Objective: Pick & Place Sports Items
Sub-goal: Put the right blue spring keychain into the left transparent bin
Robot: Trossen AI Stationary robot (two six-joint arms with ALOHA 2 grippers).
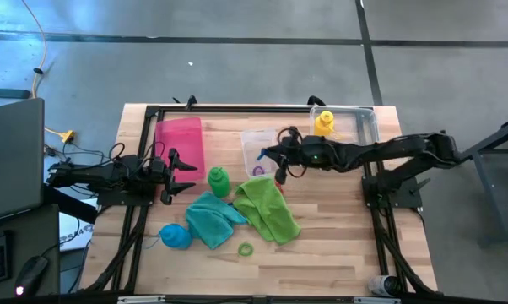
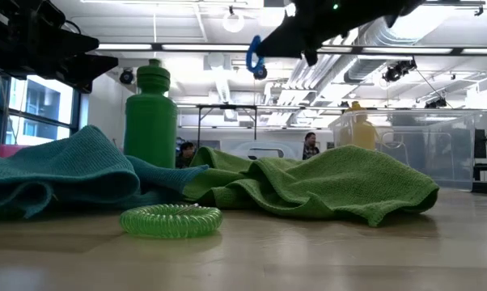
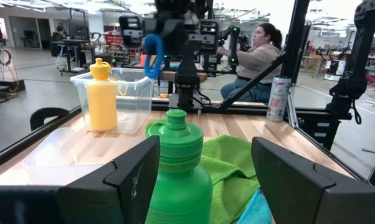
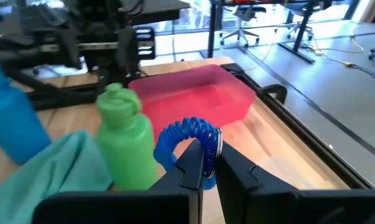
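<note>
Robotics lab: exposed ceiling ducts, seated person amid equipment benches.

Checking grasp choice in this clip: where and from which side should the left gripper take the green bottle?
Grip the green bottle around its straight body, below the narrower cap, probably coming in level from the left gripper's side. It stands upright, the open fingers already point at it, and the teal towel crowds its base.

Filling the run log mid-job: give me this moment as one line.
right claw shut on blue ring, raised near small clear box | left claw open, facing green bottle | towels on table
</note>
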